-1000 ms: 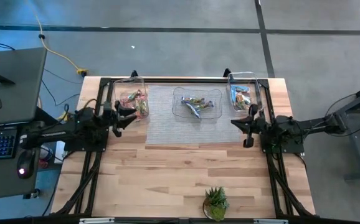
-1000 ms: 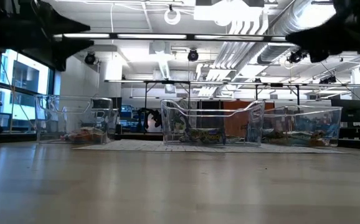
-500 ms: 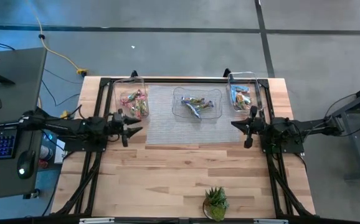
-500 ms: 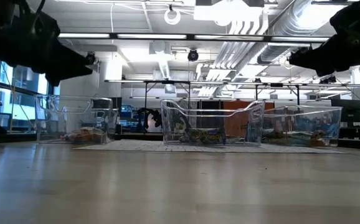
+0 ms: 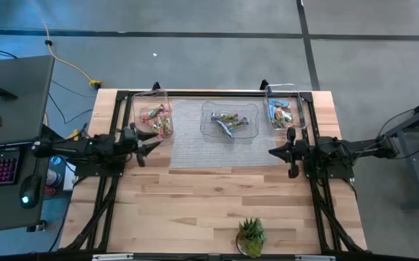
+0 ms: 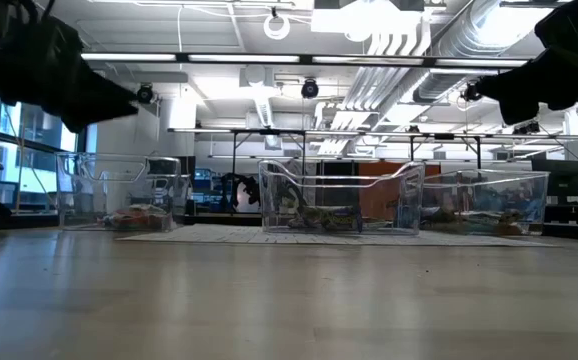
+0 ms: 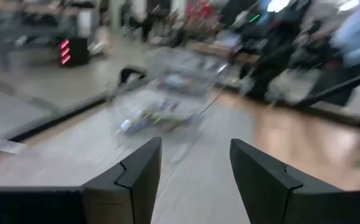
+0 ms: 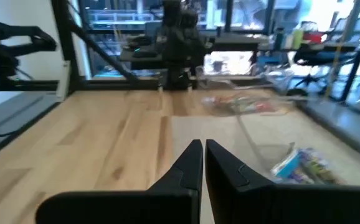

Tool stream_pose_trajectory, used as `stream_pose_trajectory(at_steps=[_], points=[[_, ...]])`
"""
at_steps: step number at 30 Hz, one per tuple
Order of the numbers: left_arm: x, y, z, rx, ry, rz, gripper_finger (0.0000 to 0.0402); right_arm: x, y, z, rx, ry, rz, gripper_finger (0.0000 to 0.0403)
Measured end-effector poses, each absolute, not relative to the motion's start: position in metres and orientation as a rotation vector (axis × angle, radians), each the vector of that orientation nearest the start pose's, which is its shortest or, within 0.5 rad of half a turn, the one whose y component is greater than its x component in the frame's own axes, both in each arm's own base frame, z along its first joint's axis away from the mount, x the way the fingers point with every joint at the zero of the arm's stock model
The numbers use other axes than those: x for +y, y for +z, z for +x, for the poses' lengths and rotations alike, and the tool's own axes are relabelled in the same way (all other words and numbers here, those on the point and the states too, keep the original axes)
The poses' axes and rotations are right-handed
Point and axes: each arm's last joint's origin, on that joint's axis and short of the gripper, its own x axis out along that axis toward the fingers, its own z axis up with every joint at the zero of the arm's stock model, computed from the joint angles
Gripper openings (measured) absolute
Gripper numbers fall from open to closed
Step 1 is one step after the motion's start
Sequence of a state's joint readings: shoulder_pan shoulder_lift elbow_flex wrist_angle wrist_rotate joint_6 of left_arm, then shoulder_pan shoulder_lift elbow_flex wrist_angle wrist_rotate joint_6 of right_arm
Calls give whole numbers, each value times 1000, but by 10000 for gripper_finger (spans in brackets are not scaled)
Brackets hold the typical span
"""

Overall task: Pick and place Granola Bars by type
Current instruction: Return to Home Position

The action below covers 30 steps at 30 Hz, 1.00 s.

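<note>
Your wooden tabletop (image 5: 217, 203) filled most of the high view, with a grey mat (image 5: 195, 148) spread across its far middle. You had the left arm (image 5: 86, 148) reaching in from the left edge and the right arm (image 5: 340, 154) from the right edge, both held clear above the wood, as the low view showed them only as dark shapes near its upper corners. The left gripper (image 5: 151, 147) hung just on the near side of the left bin (image 5: 151, 93), at the left border of the mat, and its jaws stood partly open with nothing between them, plain in the left wrist view (image 7: 195, 168). The right gripper (image 5: 275, 151) hung over the right border of the mat, just on the near side of the right bin (image 5: 282, 87), and its jaws were pressed together on nothing (image 8: 203, 155). Three clear bins stood in a row along the far side, with the middle bin (image 5: 229, 104) on the mat between the other two. A small potted plant (image 5: 251, 238) sat alone at the near edge, well apart from everything else. Your granola bars (image 5: 157, 119) all lay inside the bins: reddish and green wrappers in the left one, bluish-purple ones in the middle, and a blue and orange-tan lot in the right.
</note>
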<state>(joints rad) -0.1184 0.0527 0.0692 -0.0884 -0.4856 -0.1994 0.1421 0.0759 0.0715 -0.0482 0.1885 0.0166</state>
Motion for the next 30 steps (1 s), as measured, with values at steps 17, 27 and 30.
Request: stream_pose_trajectory(at_steps=[17, 27, 30], points=[[2, 174, 91, 87, 329, -128, 186, 9, 176, 94, 50, 0, -7, 1], [1, 173, 92, 92, 329, -126, 186, 14, 172, 94, 91, 167, -3, 2], [1, 173, 92, 93, 328, -126, 186, 14, 173, 94, 76, 154, -10, 1]])
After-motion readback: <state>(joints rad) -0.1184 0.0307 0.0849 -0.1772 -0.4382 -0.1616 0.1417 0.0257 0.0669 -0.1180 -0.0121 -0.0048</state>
